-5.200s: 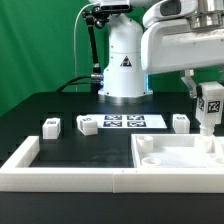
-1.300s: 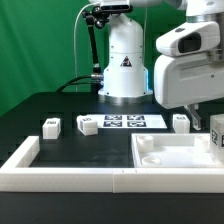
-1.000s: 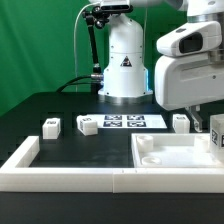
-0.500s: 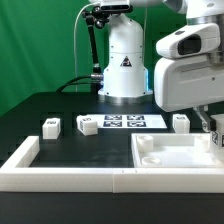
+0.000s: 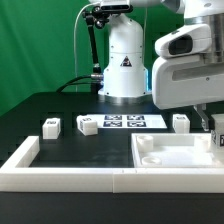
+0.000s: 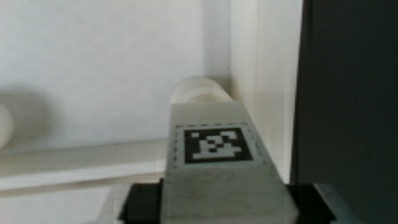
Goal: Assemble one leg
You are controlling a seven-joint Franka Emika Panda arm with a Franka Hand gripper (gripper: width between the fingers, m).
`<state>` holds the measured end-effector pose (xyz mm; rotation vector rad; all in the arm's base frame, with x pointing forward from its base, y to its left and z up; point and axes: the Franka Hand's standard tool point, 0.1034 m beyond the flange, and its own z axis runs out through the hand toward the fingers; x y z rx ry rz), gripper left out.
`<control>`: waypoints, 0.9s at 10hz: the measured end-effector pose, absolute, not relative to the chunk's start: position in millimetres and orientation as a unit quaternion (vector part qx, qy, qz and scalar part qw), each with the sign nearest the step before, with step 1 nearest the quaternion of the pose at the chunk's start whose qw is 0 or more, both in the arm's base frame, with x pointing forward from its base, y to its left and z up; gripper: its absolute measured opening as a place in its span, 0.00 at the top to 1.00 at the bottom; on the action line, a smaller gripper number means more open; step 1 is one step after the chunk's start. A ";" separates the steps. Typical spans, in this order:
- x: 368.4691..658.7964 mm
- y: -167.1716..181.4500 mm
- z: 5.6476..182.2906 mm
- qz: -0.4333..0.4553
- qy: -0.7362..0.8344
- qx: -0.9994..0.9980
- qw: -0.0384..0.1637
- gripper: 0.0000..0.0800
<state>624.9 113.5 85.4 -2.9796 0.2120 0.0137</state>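
Observation:
My gripper (image 5: 213, 124) is at the exterior view's far right, shut on a white leg (image 5: 219, 139) that hangs low over the right near corner of the large white panel (image 5: 170, 157). In the wrist view the gripper (image 6: 226, 203) holds this leg (image 6: 217, 150), its square tag facing the camera, between dark fingers (image 6: 148, 205). The leg's far end sits at the panel's corner recess (image 6: 201, 90); I cannot tell if it touches. Three more legs lie on the black table: two at the left (image 5: 50, 125) (image 5: 87, 126) and one at the right (image 5: 181, 122).
The marker board (image 5: 133, 122) lies at the table's middle back, in front of the white robot base (image 5: 124, 62). A white L-shaped border (image 5: 25, 160) runs along the table's left and front. A green curtain hangs behind.
The gripper has moved right and down with the leg, from a little higher above the panel to low over its right near corner. The legs on the table have not moved.

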 end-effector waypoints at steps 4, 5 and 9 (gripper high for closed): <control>624.5 113.7 83.7 0.020 0.312 -0.947 0.072 0.63; 624.1 116.2 83.6 0.023 0.365 -0.928 0.068 0.63; 620.0 125.3 82.6 0.046 0.510 -0.857 0.067 0.63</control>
